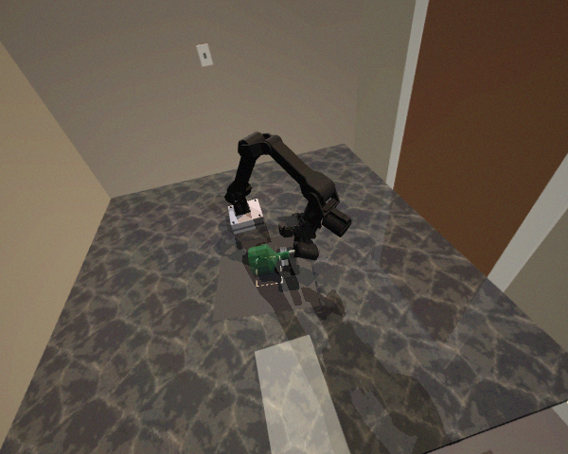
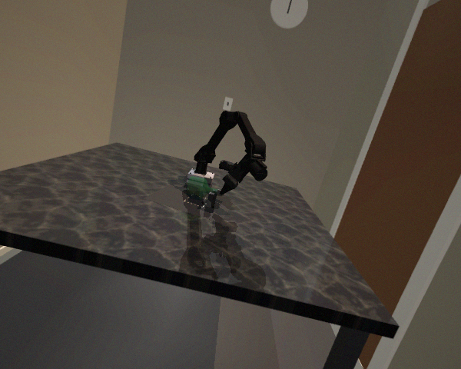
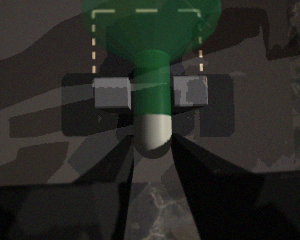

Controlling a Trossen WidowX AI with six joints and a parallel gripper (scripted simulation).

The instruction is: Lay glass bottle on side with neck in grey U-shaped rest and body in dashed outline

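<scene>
- Gripper [image 1: 294, 252] [image 2: 221, 193] [image 3: 152, 140]: fingers partly apart, pinching the bottle [image 1: 261, 259] [image 2: 197, 185] [image 3: 152, 82] at the pale tip of its neck.
- Bottle: green, roughly level on its side; the neck points toward the gripper, with the wide body beyond.
- Rest [image 1: 285, 264] [image 2: 212, 201] [image 3: 112, 93]: grey, just ahead of the fingertips; in the wrist view the neck appears between its two prongs. Whether they touch cannot be told.
- Outline [image 1: 267, 284] [image 3: 146, 10]: dashed, beyond the rest from the gripper, partly seen through the body. Full contact of body with surface cannot be confirmed.
- Mat [image 1: 239, 303] [image 2: 163, 195] [image 3: 30, 155]: dark and plain, below the gripper.
- Table [image 1: 176, 381] [image 2: 84, 222]: dark, with pale veining, around the mat.
- Room: beyond the gripper, a wall with an outlet [image 1: 204, 55] [image 2: 227, 103] and a round clock [image 2: 288, 11]; a brown door [image 1: 489, 107] [image 2: 405, 167] stands well apart to one side.
</scene>
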